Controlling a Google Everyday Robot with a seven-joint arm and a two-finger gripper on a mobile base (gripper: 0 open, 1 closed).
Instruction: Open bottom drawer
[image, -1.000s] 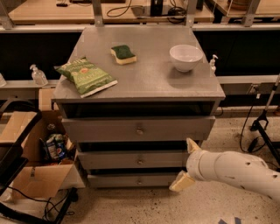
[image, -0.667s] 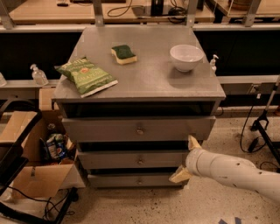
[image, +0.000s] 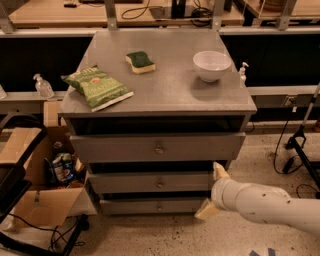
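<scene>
I am seeing the fingers (image: 219, 171) spread wide and holding nothing, one pointing up beside the right end of the middle drawer (image: 150, 182), the other pointing down beside the right end of the bottom drawer (image: 130, 205). The gripper (image: 209, 190) is hanging at the cabinet's lower right corner, with the white arm (image: 265, 204) reaching in from the right.

Compared with a second ago, very little is changing. The gripper lifted a touch and is now sitting lower again, a shade further left, so the lower finger is lying close against the bottom drawer's end. I am not making out any contact there.

The bottom drawer is sitting where it was, lowest of the three, its front looking as shut as it did a second ago. Its knob (image: 159, 206) is at the middle of the front, well apart from the fingers, and nothing is gripping it.

So I am judging the task as hardly begun: the gripper is lining up low, but the pull is not yet starting. It is either needing to travel left to the knob or to hook the drawer's right edge.

Up on the surface (image: 170, 97), the chip bag (image: 97, 87), sponge (image: 140, 61) and bowl (image: 212, 65) are lying just as they were.
</scene>
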